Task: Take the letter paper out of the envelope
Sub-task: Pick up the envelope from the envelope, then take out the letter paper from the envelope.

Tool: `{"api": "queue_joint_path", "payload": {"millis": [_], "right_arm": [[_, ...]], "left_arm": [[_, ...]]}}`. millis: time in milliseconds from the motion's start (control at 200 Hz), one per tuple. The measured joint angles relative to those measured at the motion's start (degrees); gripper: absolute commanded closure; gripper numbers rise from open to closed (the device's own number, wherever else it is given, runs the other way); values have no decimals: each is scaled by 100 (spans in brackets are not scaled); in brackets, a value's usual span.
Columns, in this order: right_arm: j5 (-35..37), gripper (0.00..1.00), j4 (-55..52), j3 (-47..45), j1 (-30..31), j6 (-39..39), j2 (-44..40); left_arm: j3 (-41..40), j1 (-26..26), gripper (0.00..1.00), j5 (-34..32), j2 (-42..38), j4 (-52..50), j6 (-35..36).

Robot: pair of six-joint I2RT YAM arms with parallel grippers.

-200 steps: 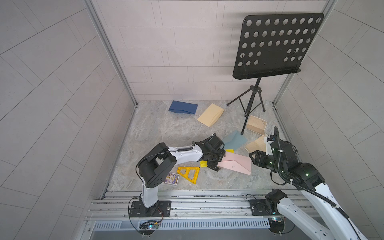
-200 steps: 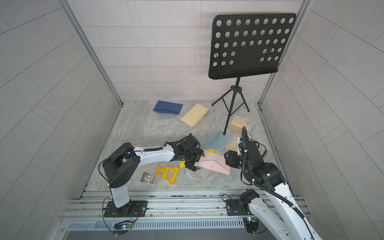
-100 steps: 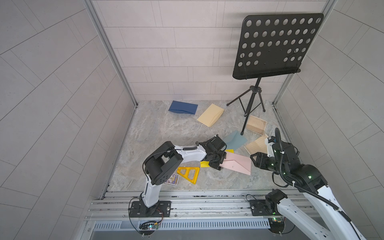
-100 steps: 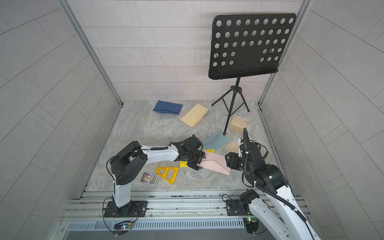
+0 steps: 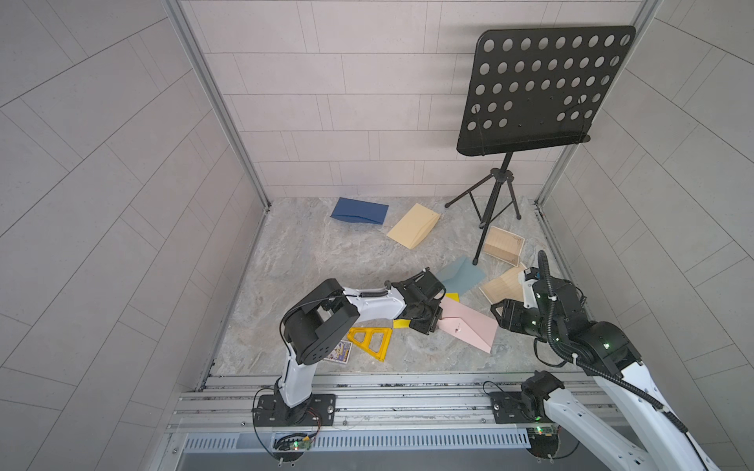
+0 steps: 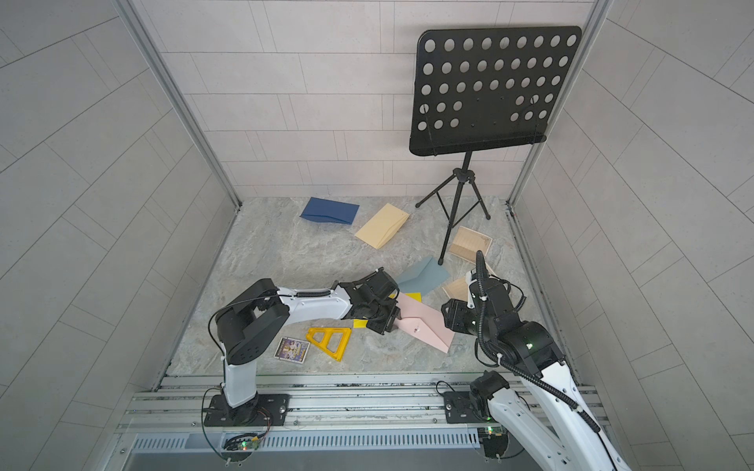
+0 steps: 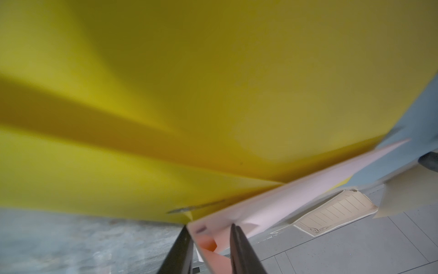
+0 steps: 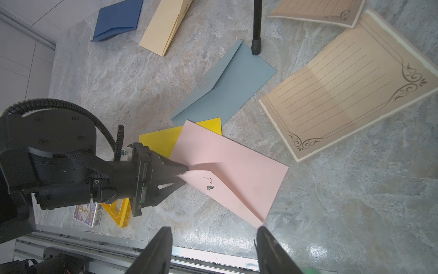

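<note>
Pink envelope [image 8: 237, 175]: corner is flanked by left gripper [image 7: 209, 227], jaws narrowed, firm pinch not determinable, presumably for anchoring. Right gripper [image 8: 212, 229] is held spread, empty, nearby, likely for extraction.

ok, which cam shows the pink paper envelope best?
Right wrist view: nearly the whole pink paper envelope, flap crease and printed mark clear, left gripper around one corner. Both top views show it small, that corner under the gripper. Left wrist view: only a blurred corner between the fingers and a long strip beyond them.

Bright, even light fills my top views, walls [image 5: 102, 204] bowing at edges; yellow sheet [image 7: 166, 95] and pink envelope [image 7: 260, 208] stay sharp; tabletop [image 8: 315, 251] barely glares.
</note>
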Motion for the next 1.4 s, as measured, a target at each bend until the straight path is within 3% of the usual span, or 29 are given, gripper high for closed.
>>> {"api": "queue_joint_path", "payload": {"millis": [370,605,805,1001,1231,1401], "right_arm": [[-55,41,125,0,0,7,103],[-199,38,249,20,-44,0,393],[-901,26,446,428,-501,96,901],[-2096,26,942,898,-1180,385,1397],[-2540,27,1161,1580,-1019,407,1912],[-2747,22,1580,1060,-1001,1029,1596]], "left_arm": [[-151,22,89,-203,-566,-118,-7],[-107,299,99,-247,-997,-378,221],[114,870,100,-155,-1598,-343,1329],[125,1394,100,393,-2264,284,2651],[503,1506,100,962,-2721,28,4153],[608,1580,100,999,-3132,2,4669]]}}
